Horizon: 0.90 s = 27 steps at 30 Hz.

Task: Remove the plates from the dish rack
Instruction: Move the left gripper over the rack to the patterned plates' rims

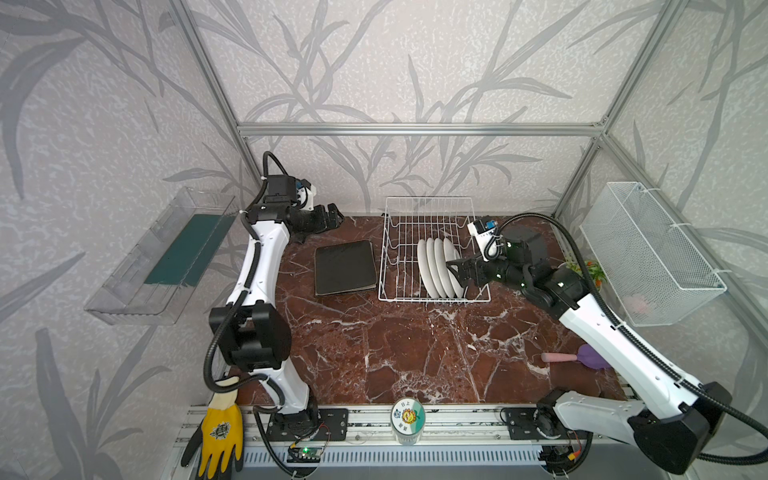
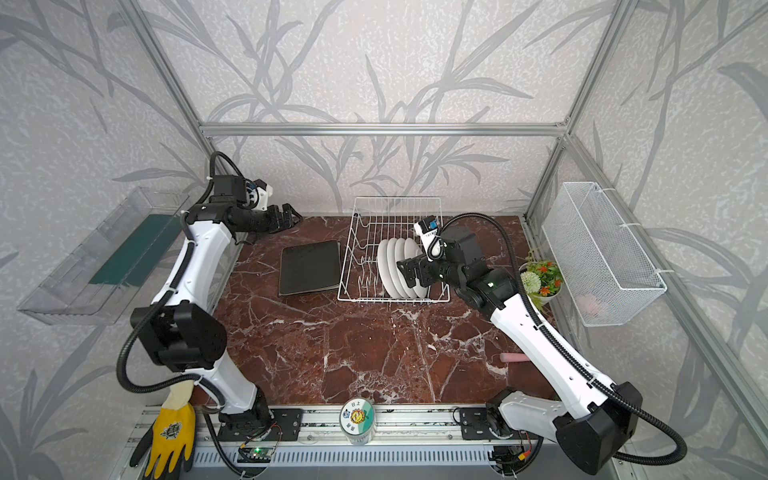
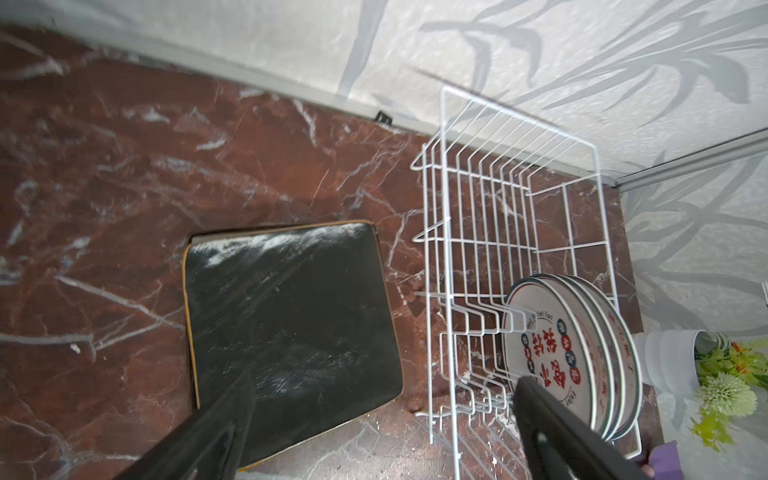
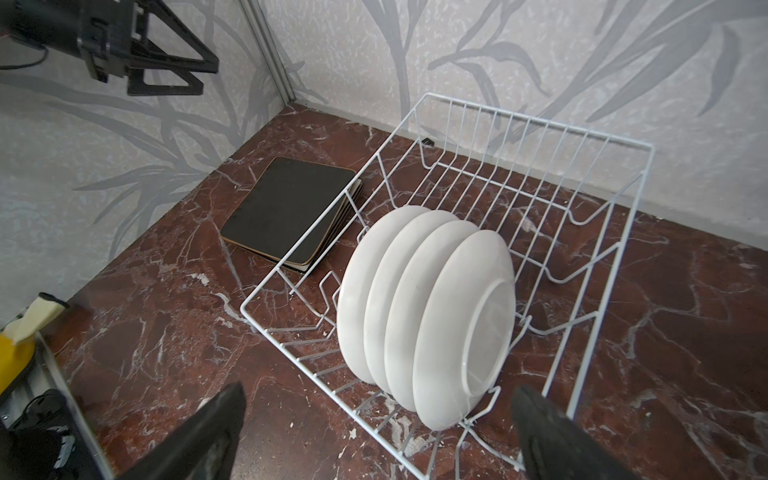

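Nearest the lens in both top views is the sunflower-labelled jar (image 1: 408, 419) on the front rail at the bottom centre of the frame, with a yellow glove (image 1: 220, 428) at the lower left; neither belongs to the job. Beyond them, on the marble desk (image 1: 374, 353), a stack of square plates (image 1: 345, 268) lies black backs up at mid-frame, just left of the dish rack (image 1: 405, 249), so that part of the unloading looks done. Four round white plates (image 1: 440, 268) stand on edge, packed close, in the slots at the lower right of the dish rack. The right gripper (image 1: 454, 272) sits at the right-hand end of that row with its jaws spread wide and nothing between them; in the right wrist view the endmost plate lies ahead of the fingers, and whether a tip touches it I cannot tell. The left gripper (image 1: 338, 217) hangs spread and empty at the upper left of the desk, well apart from the dish rack. The step in hand appears to be the approach to the first round plate. The next move probably calls for straddling that plate's rim, one finger slipping into the narrow gap behind it, then pinching and lifting straight up clear of the prongs.
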### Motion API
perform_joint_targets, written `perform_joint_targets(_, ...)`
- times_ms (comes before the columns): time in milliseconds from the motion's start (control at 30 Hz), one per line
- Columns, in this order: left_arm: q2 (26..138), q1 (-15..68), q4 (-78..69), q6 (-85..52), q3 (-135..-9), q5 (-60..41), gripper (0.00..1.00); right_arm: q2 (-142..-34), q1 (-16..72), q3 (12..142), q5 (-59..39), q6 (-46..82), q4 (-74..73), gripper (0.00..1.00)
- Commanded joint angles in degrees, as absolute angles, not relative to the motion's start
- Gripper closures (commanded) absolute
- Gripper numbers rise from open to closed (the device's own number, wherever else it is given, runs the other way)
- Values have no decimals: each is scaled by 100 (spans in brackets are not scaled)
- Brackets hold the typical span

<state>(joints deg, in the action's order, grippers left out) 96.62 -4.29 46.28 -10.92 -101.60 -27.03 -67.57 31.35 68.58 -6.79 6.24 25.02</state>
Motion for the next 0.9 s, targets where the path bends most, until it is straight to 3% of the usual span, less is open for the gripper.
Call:
perform_joint_targets(0, 9030, -213, 4077, -1025, -9533, -2502, 1, -6452, 3164, 6571, -236, 544, 2156, 1)
perform_joint_targets(267, 8049, 537, 2737, -1182, -8078, -2279, 1, -6206, 3156, 6223, 113, 475, 1984, 1)
perform_joint_targets(467, 8211, 976, 2588, -1334, -7983, -2568, 4, -6101, 3163, 6171, 270, 446, 2079, 1)
perform_joint_targets(867, 9195, 2043, 2792, -1702, -8446, -3006, 33, -6042, 3156, 6038, 237, 625, 2062, 1)
